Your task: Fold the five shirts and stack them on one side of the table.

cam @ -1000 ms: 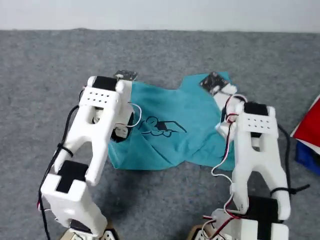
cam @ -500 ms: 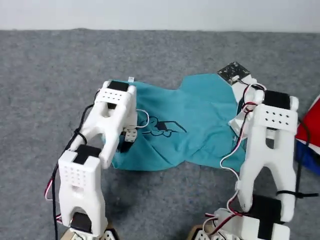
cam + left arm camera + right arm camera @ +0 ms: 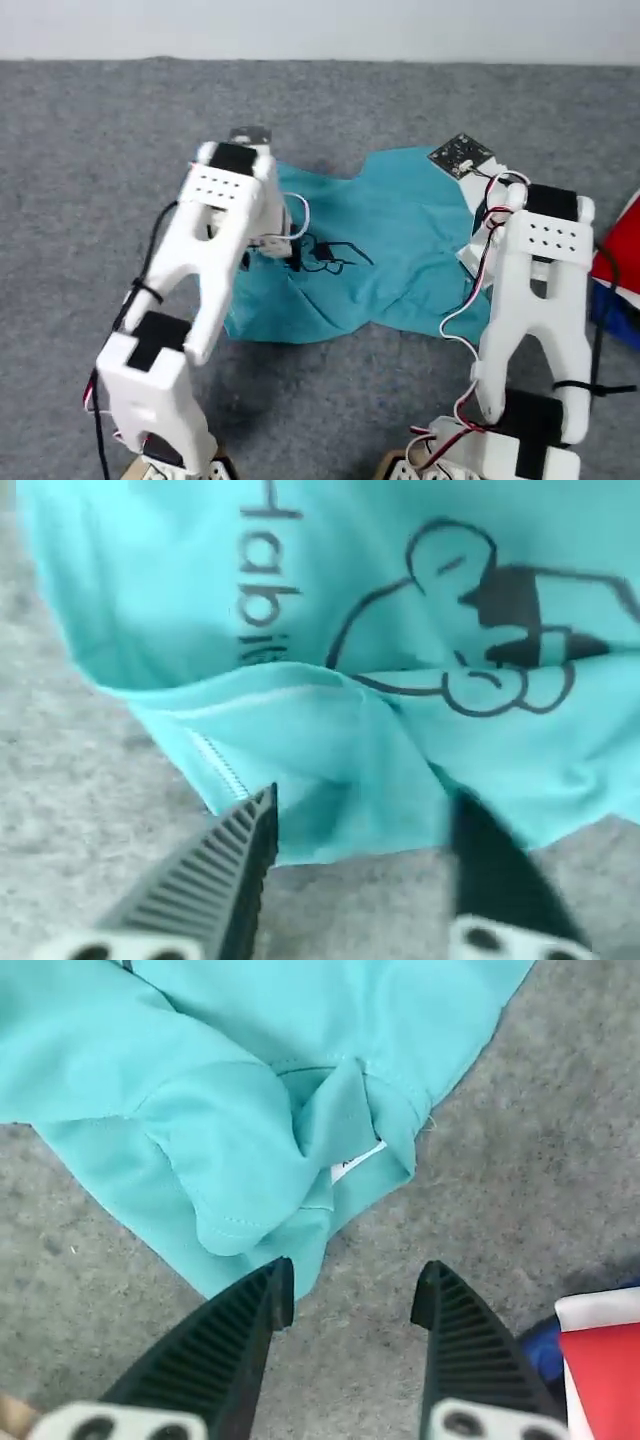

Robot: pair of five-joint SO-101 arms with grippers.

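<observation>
Grey, carpet-like table (image 3: 90, 130) runs back to a pale wall (image 3: 320, 25). Near its middle lies the teal shirt (image 3: 400, 220), rumpled, with both of its sides partly hidden under the two white arms in the high view. The left arm (image 3: 215, 250) covers one edge and the right arm (image 3: 535, 290) the other. Beyond the right arm, a red and blue cloth (image 3: 618, 270) is cut off by the frame. The left jaws stand spread wide over a folded hem of the shirt, gripping nothing; whether they touch it cannot be told. The right jaws are likewise spread and empty, over bare table just beside the bunched collar with its small white label (image 3: 355, 1165).
</observation>
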